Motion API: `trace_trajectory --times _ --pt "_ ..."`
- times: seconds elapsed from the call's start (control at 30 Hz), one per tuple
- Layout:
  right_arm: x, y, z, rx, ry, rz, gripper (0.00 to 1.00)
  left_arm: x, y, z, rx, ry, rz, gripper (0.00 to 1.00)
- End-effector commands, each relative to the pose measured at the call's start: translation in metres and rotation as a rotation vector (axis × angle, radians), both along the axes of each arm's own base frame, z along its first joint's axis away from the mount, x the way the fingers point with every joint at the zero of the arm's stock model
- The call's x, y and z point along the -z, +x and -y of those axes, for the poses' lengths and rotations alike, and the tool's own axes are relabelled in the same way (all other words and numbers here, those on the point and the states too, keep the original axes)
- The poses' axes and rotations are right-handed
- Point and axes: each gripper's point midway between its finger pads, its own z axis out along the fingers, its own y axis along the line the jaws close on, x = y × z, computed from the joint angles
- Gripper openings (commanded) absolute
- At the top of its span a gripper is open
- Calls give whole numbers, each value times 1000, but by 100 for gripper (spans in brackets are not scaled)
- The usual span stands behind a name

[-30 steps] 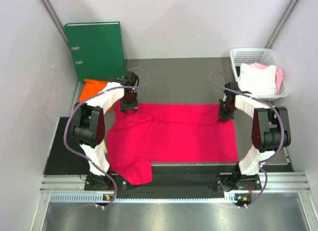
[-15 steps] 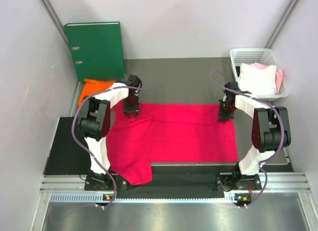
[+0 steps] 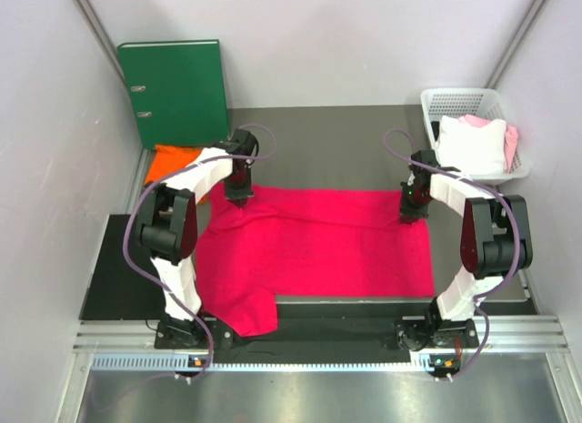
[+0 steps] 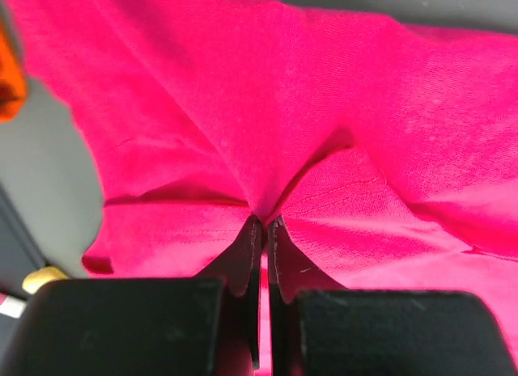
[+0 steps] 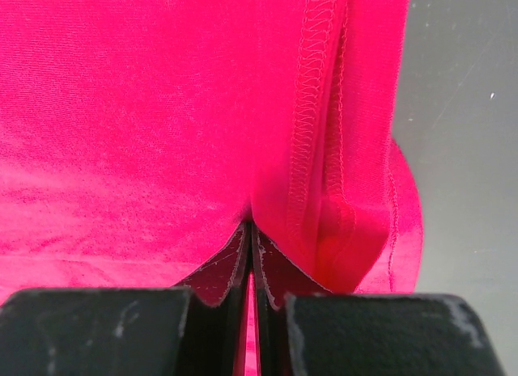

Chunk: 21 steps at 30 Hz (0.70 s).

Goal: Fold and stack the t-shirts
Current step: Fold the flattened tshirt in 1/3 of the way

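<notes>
The left claw (image 4: pixel 265 221) now clamps the crimson-pink t-shirt (image 3: pixel 318 246) some way in from its far edge, as the right claw (image 5: pixel 249 225) does.

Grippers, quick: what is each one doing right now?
Left gripper: shut on the crimson-pink t-shirt.
Right gripper: shut on the same t-shirt, beside its stitched hem.

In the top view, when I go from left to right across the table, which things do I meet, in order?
Green binder → left gripper → right gripper → white basket. The pink shirt stretches under both grippers, so it has no single place in the order.
</notes>
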Motion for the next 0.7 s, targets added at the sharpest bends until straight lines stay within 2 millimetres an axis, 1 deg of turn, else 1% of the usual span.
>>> trace_trajectory --times 0.0,0.03,0.07,0.13,0.17,0.23,0.4,0.43,0.47,0.5,0.57,0.6,0.67 --pt "-10 18 -7 -25 21 54 2 -33 -19 -10 -28 29 37 0" --pt "-8 17 -7 -28 20 46 2 -35 -23 -11 -32 29 37 0" --pt "-9 18 -7 -27 20 49 2 -32 -30 -12 -32 34 21 0" --pt "-8 19 -8 -30 24 46 2 -32 -37 -12 -34 32 20 0" --pt "-6 19 -8 -32 25 43 2 -27 -43 -13 -32 34 3 0" --pt "-6 19 -9 -34 32 43 2 -27 -48 -11 -38 28 0 0" --pt "-4 18 -11 -38 36 35 2 -18 -60 -7 -39 29 -29 0" --pt "-5 19 -12 -40 40 39 2 -17 -62 -5 -35 32 -34 5" --pt "-4 19 -11 -41 38 36 2 -14 -65 -3 -27 35 -41 17" --pt "-4 19 -11 -40 41 36 2 -12 -67 -2 -26 39 -49 24" --pt "-4 19 -12 -42 44 36 2 -9 -70 1 -17 46 -55 28" --pt "-4 19 -12 -40 43 36 2 -9 -70 2 -14 48 -54 33" --pt "-4 19 -12 -43 47 37 2 -11 -67 4 -9 49 -47 35"
